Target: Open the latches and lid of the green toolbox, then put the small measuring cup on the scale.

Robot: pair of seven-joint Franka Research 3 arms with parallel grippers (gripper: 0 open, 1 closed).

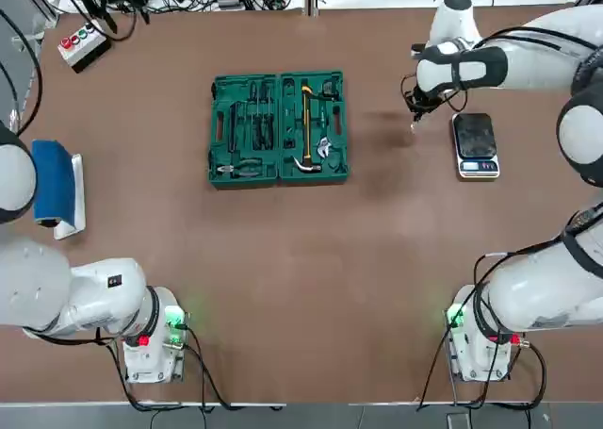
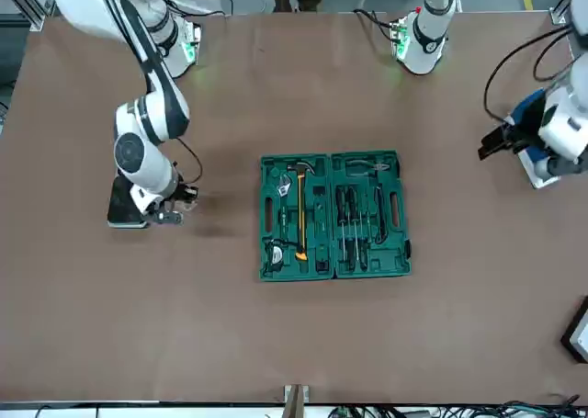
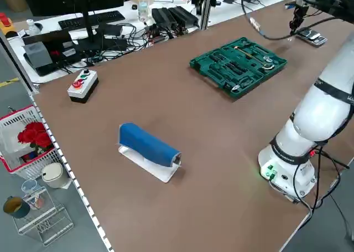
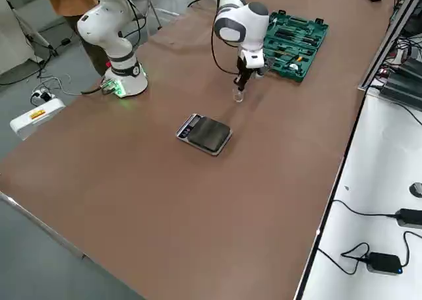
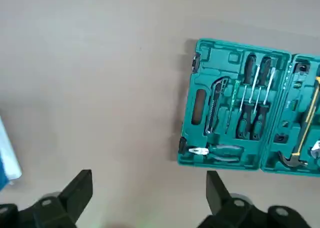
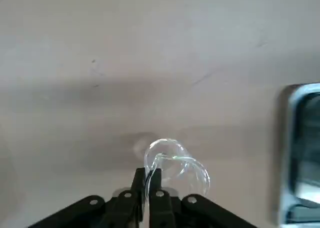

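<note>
The green toolbox (image 1: pixel 312 125) lies open flat at mid-table, its lid (image 1: pixel 245 128) folded out beside it with pliers and screwdrivers in its slots. My right gripper (image 6: pixel 148 176) is shut on the rim of the small measuring cup (image 6: pixel 176 166), a clear cup held close over the table between the toolbox and the scale (image 1: pixel 475 144). In the right side view the cup (image 4: pixel 238 95) hangs under the gripper (image 4: pixel 241 82), a short way from the scale (image 4: pixel 206 133). My left gripper (image 5: pixel 148 181) is open and empty, raised at the table's left side, away from the toolbox (image 5: pixel 240 105).
A blue roll on a white stand (image 1: pixel 57 186) sits at the left edge. A grey box with coloured buttons (image 1: pixel 78 44) is at the far left corner, with cables along the far edge. Bare brown table (image 1: pixel 301 259) lies in front of the toolbox.
</note>
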